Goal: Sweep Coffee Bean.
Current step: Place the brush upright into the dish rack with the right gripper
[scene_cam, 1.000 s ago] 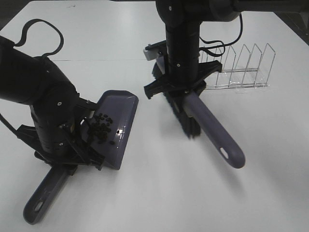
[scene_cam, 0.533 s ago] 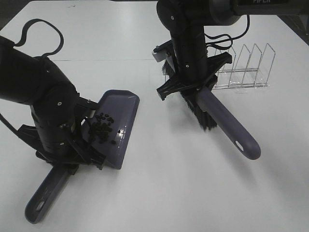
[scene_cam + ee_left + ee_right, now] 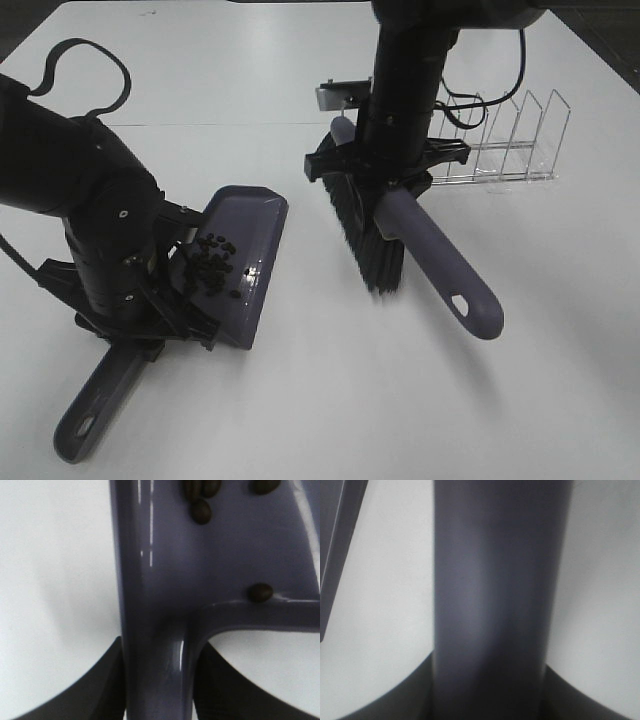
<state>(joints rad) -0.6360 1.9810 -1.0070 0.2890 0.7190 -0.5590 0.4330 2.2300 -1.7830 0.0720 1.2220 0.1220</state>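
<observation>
A purple dustpan (image 3: 250, 235) lies at the left of the table, its open lip facing right. The coffee bean cluster (image 3: 208, 265) rests inside the pan; a few beans (image 3: 202, 511) show in the left wrist view. My left gripper (image 3: 140, 335) is shut on the dustpan handle (image 3: 155, 610). To the right, my right gripper (image 3: 388, 185) is shut on the purple brush handle (image 3: 440, 270), which fills the right wrist view (image 3: 490, 600). The black bristles (image 3: 365, 235) hang low over the table, a hand's width right of the pan's lip.
A clear wire rack (image 3: 500, 140) stands at the back right, just behind the right arm. The dustpan's edge (image 3: 335, 540) shows at one side of the right wrist view. White tabletop (image 3: 330, 400) lies in front of both tools.
The brush swung out to the right, then came back left toward the dustpan, and its handle turned. The dustpan, the beans and the left arm stayed put.
</observation>
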